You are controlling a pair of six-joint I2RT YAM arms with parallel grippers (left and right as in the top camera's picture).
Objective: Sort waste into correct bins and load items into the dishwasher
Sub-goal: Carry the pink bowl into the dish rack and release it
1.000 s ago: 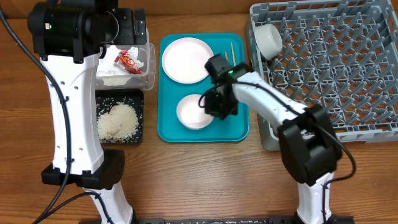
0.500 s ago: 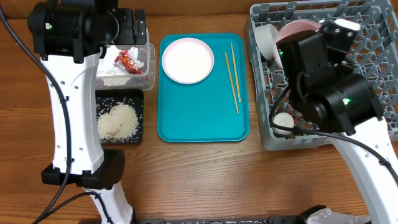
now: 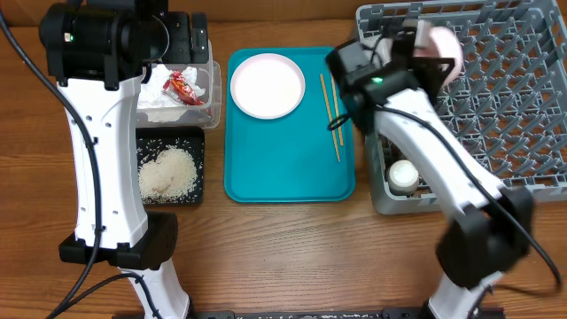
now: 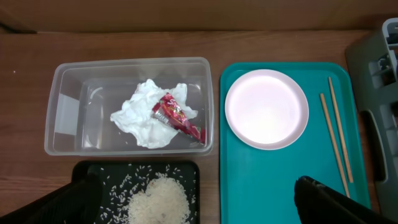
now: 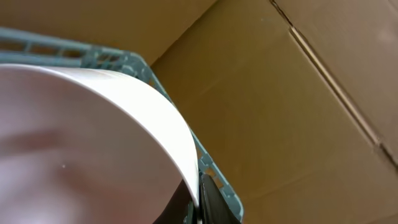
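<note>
Left gripper (image 4: 196,186): fingers spread wide, nothing between them. It hangs over the clear tub (image 4: 68,118) and the black tray (image 3: 190,193).

Right gripper (image 5: 198,206): pinched on the rim of a pale pink bowl (image 3: 440,42). In the wrist view the rim runs down between the dark fingers. The bowl is tilted on edge above the 11 o'clock part of the grey dish rack (image 3: 505,106) — contact with the pegs cannot be told. Brown cardboard (image 5: 298,112) shows behind the rack rim.

Rack: at 3 o'clock of the teal tray (image 3: 283,159). A small white cup (image 3: 404,175) sits in the narrow compartment at its 8 o'clock corner.

Teal tray: a round white plate (image 3: 267,85) lies flat at its 12 o'clock end. Two wooden chopsticks (image 3: 333,111) lie side by side along the 3 o'clock edge, just beside the plate and not touching it.

Clear tub: at 9 o'clock of the white plate. It holds a crumpled white napkin (image 4: 140,118), with a red snack wrapper (image 4: 178,116) lying on it.

Black tray: at 6 o'clock of the tub, touching it. It holds a heap of rice (image 3: 166,171) — loose grains are scattered around the heap.

All stands on the wooden table (image 3: 292,248).
</note>
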